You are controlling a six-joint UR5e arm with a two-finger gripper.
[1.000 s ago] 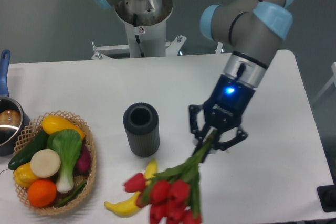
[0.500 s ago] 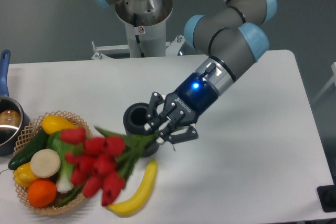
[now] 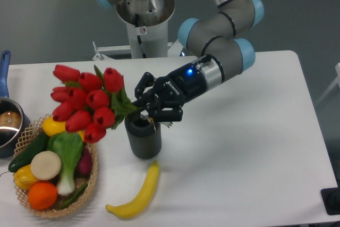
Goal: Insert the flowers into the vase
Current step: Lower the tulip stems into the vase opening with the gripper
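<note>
White tabletop fills the fixed view. At frame centre the gripper clamps the stems of the flowers, whose buds have swung up from low in the frame to upper left, stems now over the vase; insertion looks close.

Arm reaching down-left from upper right, wrist near horizontal, tool fingers clamped together, blue light lit

Flowers lean left above the vase — banana in front.
</note>
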